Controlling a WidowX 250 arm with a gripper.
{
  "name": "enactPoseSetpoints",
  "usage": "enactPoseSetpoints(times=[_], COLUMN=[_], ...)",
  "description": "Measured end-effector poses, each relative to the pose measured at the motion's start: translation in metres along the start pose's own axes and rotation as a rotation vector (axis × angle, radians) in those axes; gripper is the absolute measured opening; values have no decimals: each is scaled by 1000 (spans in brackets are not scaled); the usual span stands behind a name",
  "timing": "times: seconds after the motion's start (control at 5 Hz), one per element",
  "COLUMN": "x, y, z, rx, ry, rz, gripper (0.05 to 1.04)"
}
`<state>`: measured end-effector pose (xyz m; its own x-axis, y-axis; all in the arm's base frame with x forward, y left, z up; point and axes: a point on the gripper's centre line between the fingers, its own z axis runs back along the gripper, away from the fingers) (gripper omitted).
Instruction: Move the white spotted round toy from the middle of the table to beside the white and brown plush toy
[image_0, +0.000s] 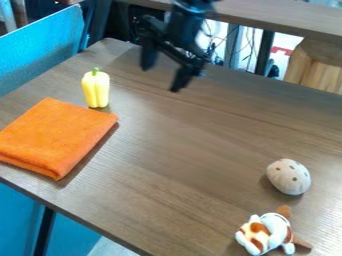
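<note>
My arm (184, 22) hangs above the far side of the counter (190, 145), its jaws spread wide with nothing between them, so nothing weighs on or blocks the grip. Nearest them is the yellow pepper (97, 90), upright on its base with its stem up, just beside the far edge of the orange cloth (57, 135). That cloth lies flat because it's neatly folded. Well apart, the speckled potato toy (289, 177) rests on its rounded side near the stuffed animal (267, 233).

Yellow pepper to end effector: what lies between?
Only bare tabletop shows between the yellow pepper and the end effector in the camera view.
</note>
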<state>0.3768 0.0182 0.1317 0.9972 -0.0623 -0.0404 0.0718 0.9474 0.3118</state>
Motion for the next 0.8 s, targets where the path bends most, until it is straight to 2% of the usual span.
enactPoseSetpoints(times=[0.2, 0.4, 0.6, 0.8], x=[-9, -16, -16, -11], y=[53, 97, 135, 136], z=[-9, -28, -47, -53], rx=[-19, -103, -116, -96], ry=[46, 82, 89, 70], rz=[103, 155, 131, 40], gripper=[1004, 1004, 1004, 1004])
